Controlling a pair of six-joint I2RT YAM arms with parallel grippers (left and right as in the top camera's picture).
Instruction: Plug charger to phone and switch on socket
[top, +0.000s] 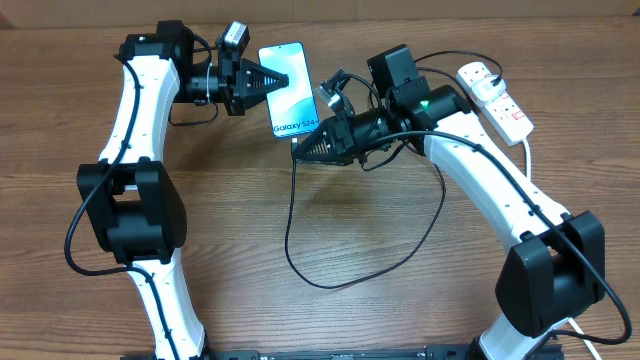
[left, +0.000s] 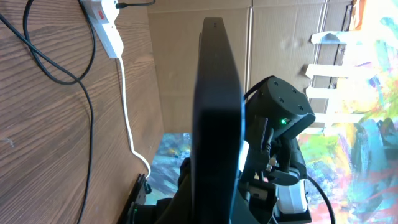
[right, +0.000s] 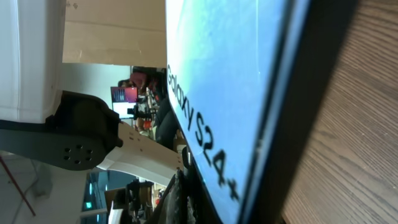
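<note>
The phone (top: 289, 88), its blue screen reading "Galaxy S24", is held off the table between both arms. My left gripper (top: 262, 80) is shut on its left long edge. In the left wrist view the phone (left: 217, 106) shows edge-on as a dark slab. My right gripper (top: 301, 150) is shut at the phone's lower end, and the charger cable (top: 288, 225) runs out of its tip. The connector tip is hidden. In the right wrist view the screen (right: 217, 81) fills the frame just above the dark fingers (right: 180, 199). The white socket (top: 497, 95) lies at the far right.
The black cable loops across the wooden table (top: 400, 310) in front of the right arm and runs back up to the socket (left: 107, 28). A thick white cord (left: 127, 118) leads off from the strip toward the table edge.
</note>
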